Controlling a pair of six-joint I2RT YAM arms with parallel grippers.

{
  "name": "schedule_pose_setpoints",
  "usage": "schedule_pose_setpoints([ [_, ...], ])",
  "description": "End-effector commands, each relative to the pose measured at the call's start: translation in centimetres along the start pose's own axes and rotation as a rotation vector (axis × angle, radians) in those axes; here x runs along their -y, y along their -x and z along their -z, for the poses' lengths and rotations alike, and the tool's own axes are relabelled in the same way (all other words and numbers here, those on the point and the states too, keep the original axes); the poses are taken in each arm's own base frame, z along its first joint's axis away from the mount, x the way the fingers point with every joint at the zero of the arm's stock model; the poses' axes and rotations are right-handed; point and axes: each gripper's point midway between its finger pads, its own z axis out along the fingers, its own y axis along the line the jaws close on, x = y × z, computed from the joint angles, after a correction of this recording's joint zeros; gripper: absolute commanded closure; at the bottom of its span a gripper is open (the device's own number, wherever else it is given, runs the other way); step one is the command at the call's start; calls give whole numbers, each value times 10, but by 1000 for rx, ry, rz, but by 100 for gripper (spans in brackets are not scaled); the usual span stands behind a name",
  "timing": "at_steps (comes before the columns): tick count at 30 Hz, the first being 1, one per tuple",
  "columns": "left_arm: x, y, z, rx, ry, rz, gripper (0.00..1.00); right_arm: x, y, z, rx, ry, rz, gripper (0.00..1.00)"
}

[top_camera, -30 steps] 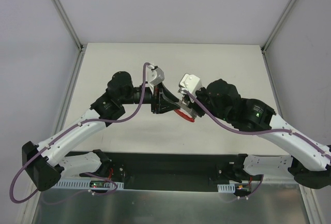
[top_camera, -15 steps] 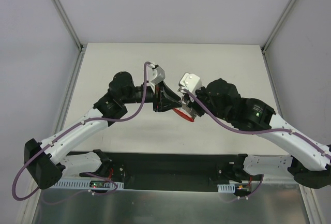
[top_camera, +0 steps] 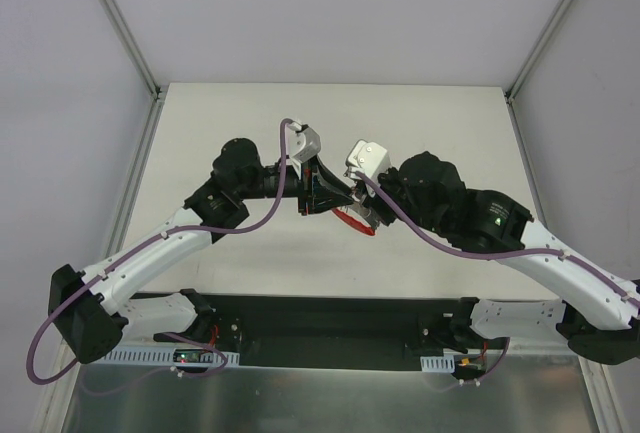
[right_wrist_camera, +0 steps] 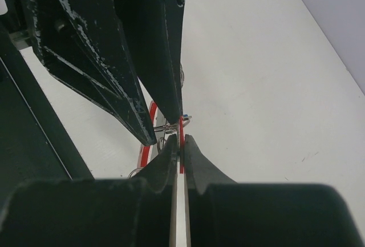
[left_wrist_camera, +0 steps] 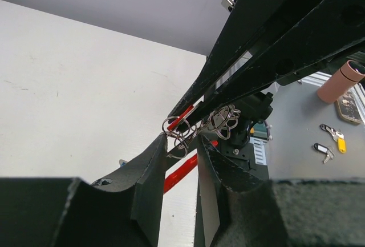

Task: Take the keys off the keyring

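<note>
The keyring is a cluster of thin silvery wire rings joined to a red curved band; the band also shows in the top view. My right gripper is shut on a small, thin red-headed key and holds it above the table. My left gripper is open, its fingertips on either side of the wire rings, the left tip touching them. In the top view both grippers meet at mid-table.
The white table has metal rails at its left and right edges. In the left wrist view, a grey surface beyond the table holds a pink cylinder and small tagged keys.
My left gripper has moved a little to the right, closing in on the right gripper and the rings. The right gripper has stayed put with the red-headed key.
</note>
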Motion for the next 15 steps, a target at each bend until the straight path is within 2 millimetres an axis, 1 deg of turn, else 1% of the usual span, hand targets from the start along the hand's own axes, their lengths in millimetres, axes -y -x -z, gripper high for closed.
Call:
schedule_pose_setpoints([
  [1,11,5,-2,19,-59,-20,74,8,33,12,117,-28,-47,99],
  [9,12,0,-2,10,-72,-15,74,8,32,12,117,-33,-50,99],
  [10,13,0,-2,8,-76,-15,76,9,32,12,118,-34,-51,99],
  [11,14,1,-2,12,-80,-21,79,9,31,11,116,-34,-50,99],
  [12,15,0,-2,11,-88,-22,86,9,31,11,117,-35,-51,99],
  [14,16,0,-1,13,-89,-27,94,9,31,12,119,-37,-53,99],
  [15,15,1,-1,18,-84,-35,99,10,30,11,116,-40,-53,99],
])
